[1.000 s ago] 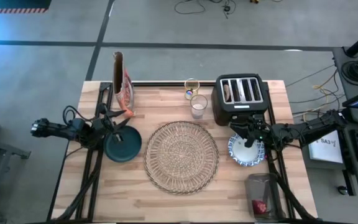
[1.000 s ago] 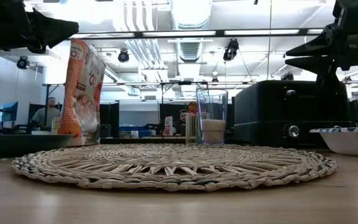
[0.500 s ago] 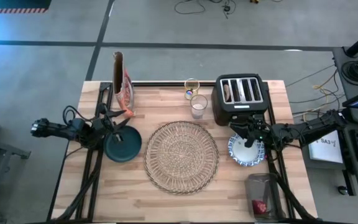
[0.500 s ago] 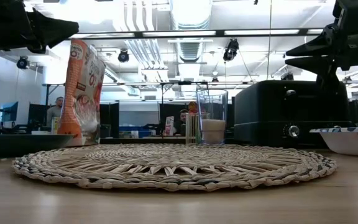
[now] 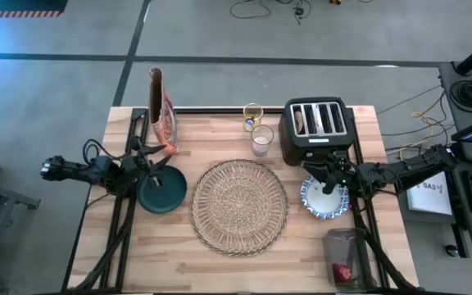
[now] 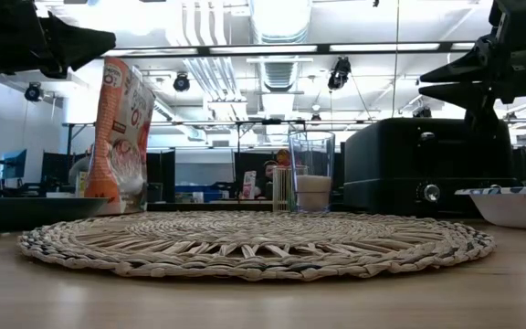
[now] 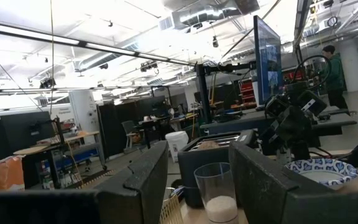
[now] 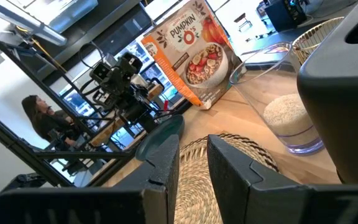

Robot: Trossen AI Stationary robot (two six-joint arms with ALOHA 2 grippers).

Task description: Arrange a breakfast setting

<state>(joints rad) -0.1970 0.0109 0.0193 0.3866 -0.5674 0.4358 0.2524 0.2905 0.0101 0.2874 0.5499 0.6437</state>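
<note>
The wicker placemat (image 5: 238, 206) lies mid-table. The dark teal plate (image 5: 161, 195) rests on the table to its left. The blue-and-white bowl (image 5: 325, 199) rests on the table to its right. The small clear glass (image 5: 261, 140), with something white in its bottom, stands behind the mat. The bread ring (image 5: 302, 120) sticks in a toaster slot. The dark-red fruit (image 5: 343, 271) lies in a clear container at the front right. My left gripper (image 5: 157, 163) is open and empty, above the plate's far rim. My right gripper (image 5: 319, 173) is open and empty, above the bowl's far rim.
The black toaster (image 5: 317, 129) stands at the back right, just behind the bowl. The cereal bag (image 5: 161, 109) stands at the back left. A small jar (image 5: 252, 115) stands behind the glass. Bare wood lies along the near edge. People show in the room beyond the table.
</note>
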